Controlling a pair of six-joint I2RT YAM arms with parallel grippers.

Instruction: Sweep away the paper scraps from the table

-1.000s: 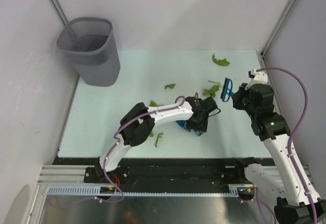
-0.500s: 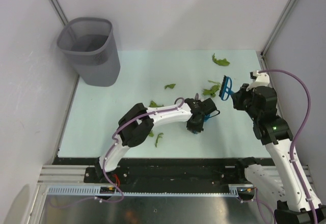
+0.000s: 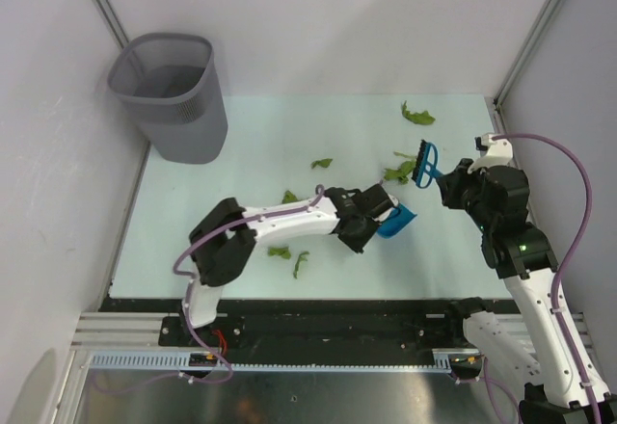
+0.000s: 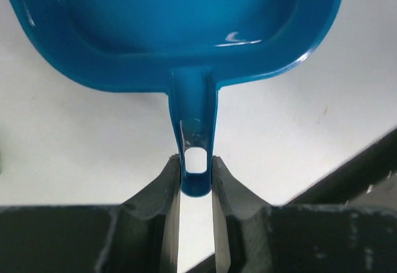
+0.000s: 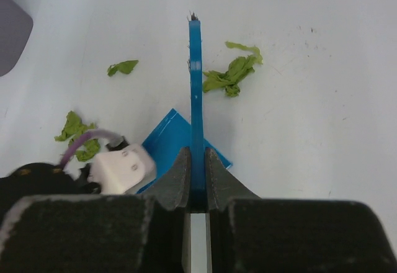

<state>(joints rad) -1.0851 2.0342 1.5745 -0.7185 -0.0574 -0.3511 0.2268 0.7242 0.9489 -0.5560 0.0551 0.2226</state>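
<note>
- The left gripper (image 4: 196, 163) is closed to a narrow gap on the very end of the blue dustpan (image 4: 173, 31) handle. Its two fingers pinch the handle on either side of the hanging hole.
- In the left wrist view the pan spreads away from that gripper, hollow side up, over the pale desk (image 3: 260, 145).
- From above, the dustpan sits just right of the left gripper, near the middle of the desk. Whether its lip touches the surface cannot be told.
- The right gripper (image 5: 197, 161) is clamped tight on the blue brush (image 5: 196, 87). The brush is seen edge-on as a thin strip pointing straight away from the fingers.
- From above, the brush is on the right side of the desk, a little beyond the dustpan and apart from it.
- The green paper scraps (image 5: 232, 74) lie loose on the desk, and the largest clump is just beside the brush tip.
- One scrap (image 3: 417, 114) lies near the far right corner, well apart from the rest.
- A small scrap (image 3: 322, 163) lies mid-desk, and another (image 3: 289, 197) is just beside the left arm's forearm.
- Two more scraps (image 3: 280, 251) lie close together near the front edge, on the near side of the left arm.
- A grey mesh wastebasket (image 3: 174, 96) stands at the far left corner, well apart from every scrap.
</note>
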